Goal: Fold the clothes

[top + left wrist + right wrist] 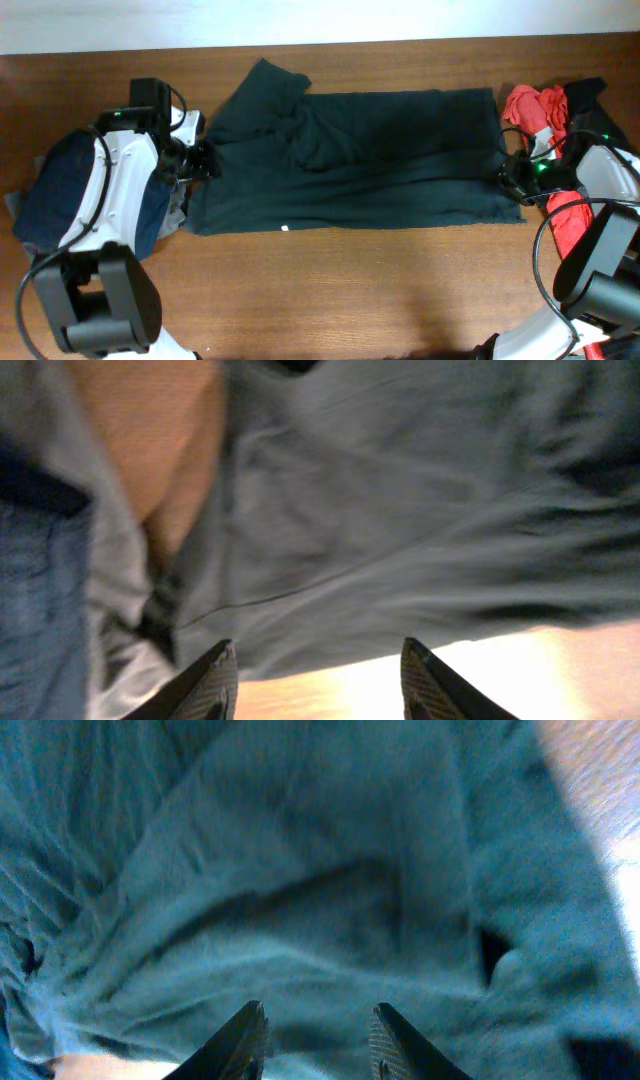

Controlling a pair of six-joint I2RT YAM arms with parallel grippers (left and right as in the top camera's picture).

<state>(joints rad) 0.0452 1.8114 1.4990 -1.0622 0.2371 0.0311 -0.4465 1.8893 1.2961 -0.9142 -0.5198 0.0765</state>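
Where the brown wooden table (350, 290) fills the overhead view, we list the following.

Item one: a dark green cloth garment (370, 160), spread nearly flat across the upper middle of the frame. Its long axis runs left to right. The right end is a fairly straight edge near the right side; the left end is rumpled, with one flap pointing toward the upper left. A ridge of folds sits left of centre, and a small white speck shows near the lower hem.

Item two: the left gripper (318, 650), at the garment's left edge in the overhead view. In its wrist view we see the fingers (215, 680) spread apart, nothing between them, with green cloth and bare table beyond.

Item three: the right gripper (318, 1010), at the garment's lower right corner. Its fingers (250, 1035) are likewise parted and released, with wrinkled green cloth filling the view beyond them.

Item four: a blue denim bundle (55, 195) at the left edge of the frame, partly under the left arm, with grey fabric (178, 215) just beside it.

Item five: crumpled red cloth (535, 105) at the upper right, near the right arm.
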